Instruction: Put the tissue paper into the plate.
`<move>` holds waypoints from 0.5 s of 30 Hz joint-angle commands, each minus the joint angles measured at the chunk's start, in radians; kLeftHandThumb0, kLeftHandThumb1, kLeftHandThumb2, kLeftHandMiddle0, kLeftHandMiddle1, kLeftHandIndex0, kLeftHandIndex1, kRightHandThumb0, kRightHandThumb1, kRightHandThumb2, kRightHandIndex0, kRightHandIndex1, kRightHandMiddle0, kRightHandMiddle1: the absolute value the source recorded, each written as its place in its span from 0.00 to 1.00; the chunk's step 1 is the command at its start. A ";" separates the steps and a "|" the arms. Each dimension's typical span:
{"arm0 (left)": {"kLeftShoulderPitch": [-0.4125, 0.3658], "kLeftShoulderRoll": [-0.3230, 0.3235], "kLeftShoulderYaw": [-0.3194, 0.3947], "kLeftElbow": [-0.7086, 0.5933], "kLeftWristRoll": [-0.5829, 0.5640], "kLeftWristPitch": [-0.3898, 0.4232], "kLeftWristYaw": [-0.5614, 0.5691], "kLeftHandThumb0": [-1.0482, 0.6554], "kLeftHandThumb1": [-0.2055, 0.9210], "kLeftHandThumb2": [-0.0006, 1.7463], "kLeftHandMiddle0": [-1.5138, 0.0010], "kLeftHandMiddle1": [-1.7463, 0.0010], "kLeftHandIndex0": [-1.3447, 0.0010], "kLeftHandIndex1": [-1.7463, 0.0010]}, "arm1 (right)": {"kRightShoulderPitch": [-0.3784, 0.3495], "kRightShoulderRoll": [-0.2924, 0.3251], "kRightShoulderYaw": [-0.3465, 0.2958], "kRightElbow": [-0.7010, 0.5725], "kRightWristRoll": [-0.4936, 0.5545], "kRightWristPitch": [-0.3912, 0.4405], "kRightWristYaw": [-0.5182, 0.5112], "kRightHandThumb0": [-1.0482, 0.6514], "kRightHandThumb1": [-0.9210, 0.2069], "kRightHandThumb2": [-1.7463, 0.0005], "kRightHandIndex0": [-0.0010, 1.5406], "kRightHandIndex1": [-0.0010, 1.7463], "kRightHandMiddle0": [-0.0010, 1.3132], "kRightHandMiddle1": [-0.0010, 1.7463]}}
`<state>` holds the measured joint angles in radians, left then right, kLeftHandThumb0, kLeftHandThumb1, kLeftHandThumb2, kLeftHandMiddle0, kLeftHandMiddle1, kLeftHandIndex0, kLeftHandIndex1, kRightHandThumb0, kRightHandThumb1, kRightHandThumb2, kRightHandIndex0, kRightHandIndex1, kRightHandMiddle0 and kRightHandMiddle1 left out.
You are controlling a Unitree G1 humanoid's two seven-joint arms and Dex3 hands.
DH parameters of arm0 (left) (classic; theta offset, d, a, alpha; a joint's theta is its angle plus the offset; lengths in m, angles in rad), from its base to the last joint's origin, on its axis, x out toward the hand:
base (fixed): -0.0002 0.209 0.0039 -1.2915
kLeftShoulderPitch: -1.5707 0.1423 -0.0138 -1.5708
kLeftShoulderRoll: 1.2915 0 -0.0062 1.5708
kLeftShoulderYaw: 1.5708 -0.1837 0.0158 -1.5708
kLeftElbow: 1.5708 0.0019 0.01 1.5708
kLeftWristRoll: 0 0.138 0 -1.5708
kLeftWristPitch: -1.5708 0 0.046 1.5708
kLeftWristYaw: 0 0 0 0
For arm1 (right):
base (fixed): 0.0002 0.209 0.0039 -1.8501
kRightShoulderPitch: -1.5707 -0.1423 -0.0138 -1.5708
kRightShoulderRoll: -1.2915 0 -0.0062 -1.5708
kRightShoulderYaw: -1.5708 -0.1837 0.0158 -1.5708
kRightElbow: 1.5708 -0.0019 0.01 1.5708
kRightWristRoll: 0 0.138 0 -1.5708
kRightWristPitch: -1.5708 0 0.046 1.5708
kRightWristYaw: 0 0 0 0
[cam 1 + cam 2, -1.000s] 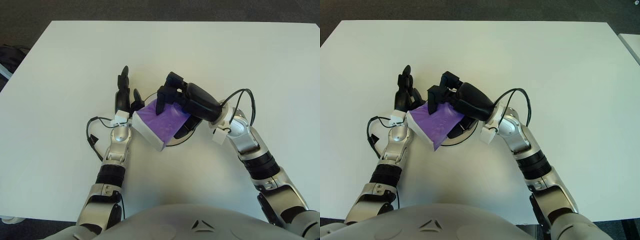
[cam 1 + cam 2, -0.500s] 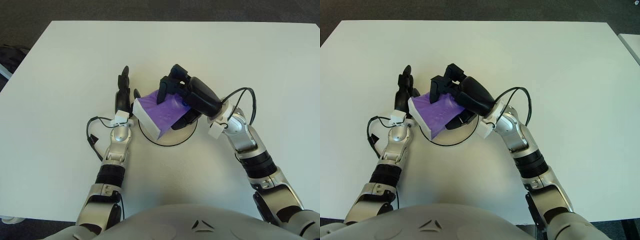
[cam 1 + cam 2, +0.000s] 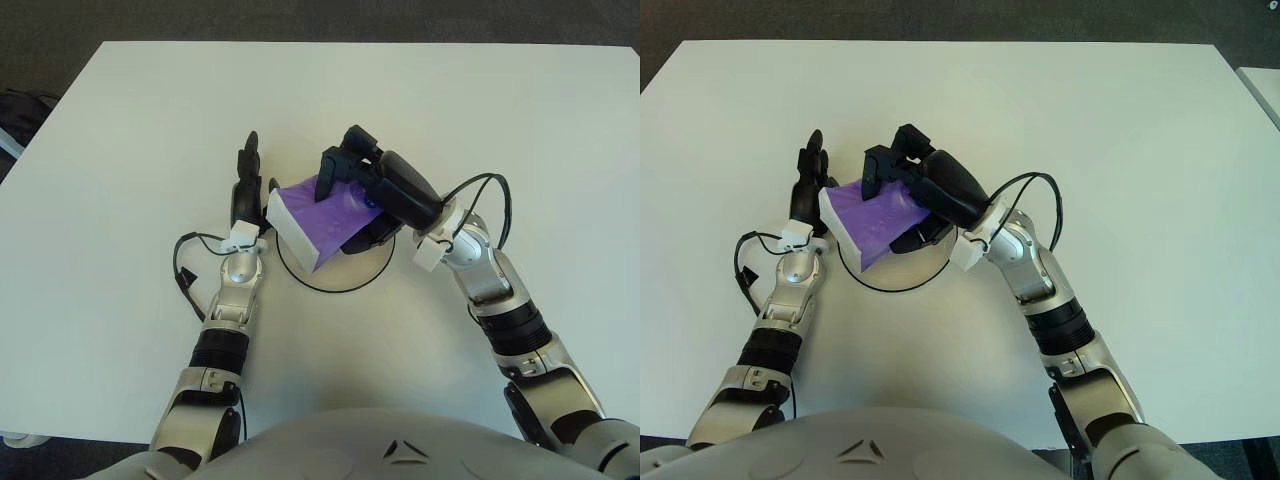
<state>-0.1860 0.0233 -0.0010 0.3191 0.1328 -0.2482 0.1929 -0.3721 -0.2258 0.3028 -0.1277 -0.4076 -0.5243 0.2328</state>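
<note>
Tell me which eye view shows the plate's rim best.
The right eye view: the plate shows its near rim as a longer dark arc below the tissue pack, which the right hand grips. The left eye view shows a similar arc, slightly shorter. The far rim is hidden in both.

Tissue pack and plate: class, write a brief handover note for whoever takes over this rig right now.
Right hand: shut on the tissue pack, holding it tilted over the plate.
Left hand: against the pack's left end, fingers pointing to the table's far side, not gripping.
Plate: on the table, between the two hands.
Done: pack grasped and brought above the plate.
Left: lower it flat inside the rim, release, draw both hands away.
</note>
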 commanded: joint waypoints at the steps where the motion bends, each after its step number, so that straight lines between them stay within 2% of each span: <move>1: 0.111 0.013 0.000 0.078 0.004 0.022 -0.016 0.09 1.00 0.59 0.92 1.00 1.00 0.92 | -0.012 -0.004 0.003 0.003 0.020 -0.002 0.011 0.34 0.52 0.26 0.75 1.00 0.45 1.00; 15: 0.106 0.010 0.004 0.092 0.005 0.019 -0.005 0.10 1.00 0.58 0.91 1.00 1.00 0.90 | -0.027 -0.025 0.010 0.012 0.016 -0.007 0.040 0.34 0.53 0.25 0.75 1.00 0.46 1.00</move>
<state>-0.1857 0.0257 -0.0005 0.3199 0.1265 -0.2503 0.1841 -0.3811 -0.2448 0.3083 -0.1155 -0.4045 -0.5228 0.2630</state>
